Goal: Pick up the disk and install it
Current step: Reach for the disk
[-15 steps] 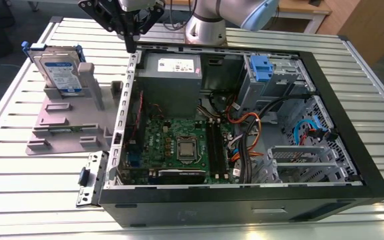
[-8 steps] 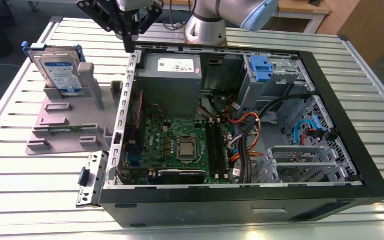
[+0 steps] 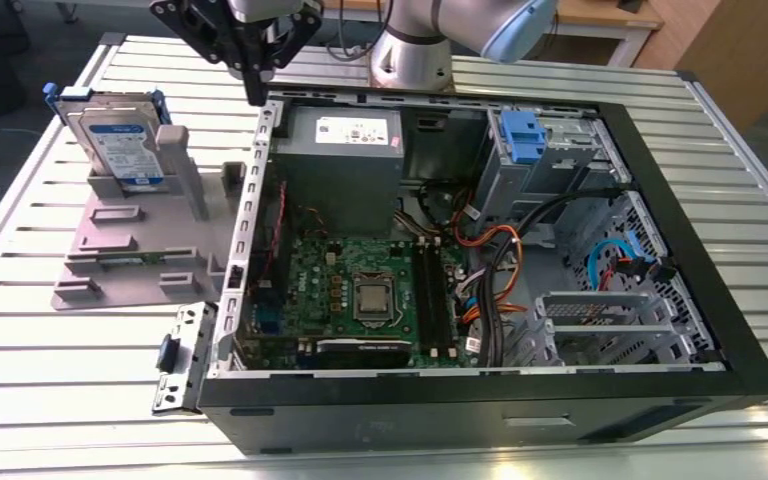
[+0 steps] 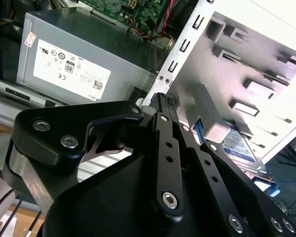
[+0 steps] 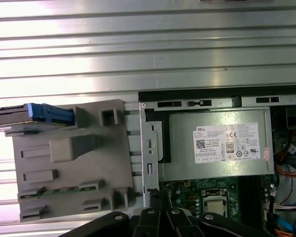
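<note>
My gripper [image 3: 255,92] hangs above the table [image 3: 37,360], over the edge of the open computer case [image 3: 261,180] on the side nearest the grey stand [image 3: 144,240]. The fingers are drawn close together and hold nothing. The disk [image 3: 117,140] is well apart from me, to the exterior view's left of the case. It stands on its edge in the stand inside its blue frame. I judge it is propped upright so its top edge stays free for a grasp from above. The case lies on its side with the panel off, which I take to be so the drive bay is reachable. A blue bracket [image 3: 524,135] sits in that bay at the far corner. The power supply [image 3: 344,130] lies just beside my fingertips.
</note>
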{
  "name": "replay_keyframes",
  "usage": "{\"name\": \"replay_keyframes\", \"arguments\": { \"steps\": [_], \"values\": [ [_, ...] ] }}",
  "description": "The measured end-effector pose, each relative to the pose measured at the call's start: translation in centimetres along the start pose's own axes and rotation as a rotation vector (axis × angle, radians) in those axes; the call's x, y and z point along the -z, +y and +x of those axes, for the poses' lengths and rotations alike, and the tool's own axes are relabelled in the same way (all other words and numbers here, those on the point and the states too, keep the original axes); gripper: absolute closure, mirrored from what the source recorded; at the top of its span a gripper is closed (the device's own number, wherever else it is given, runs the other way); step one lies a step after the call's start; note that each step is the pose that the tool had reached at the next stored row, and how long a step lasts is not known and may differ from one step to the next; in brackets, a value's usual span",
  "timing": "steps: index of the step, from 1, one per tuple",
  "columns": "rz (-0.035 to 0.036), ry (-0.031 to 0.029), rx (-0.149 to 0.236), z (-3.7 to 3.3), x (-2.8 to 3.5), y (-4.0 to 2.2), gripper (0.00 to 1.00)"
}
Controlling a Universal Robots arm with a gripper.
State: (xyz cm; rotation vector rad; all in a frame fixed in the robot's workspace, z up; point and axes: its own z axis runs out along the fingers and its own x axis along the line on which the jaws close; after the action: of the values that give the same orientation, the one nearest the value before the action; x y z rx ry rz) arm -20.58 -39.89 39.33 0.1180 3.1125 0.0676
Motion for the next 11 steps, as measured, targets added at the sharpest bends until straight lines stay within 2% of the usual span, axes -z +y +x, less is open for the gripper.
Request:
{"name": "replay_keyframes", "arguments": {
  "steps": [11],
  "values": [
    [0.0000, 0.0000, 0.000, 0.35, 0.01, -0.03, 0.90]
  ]
}}
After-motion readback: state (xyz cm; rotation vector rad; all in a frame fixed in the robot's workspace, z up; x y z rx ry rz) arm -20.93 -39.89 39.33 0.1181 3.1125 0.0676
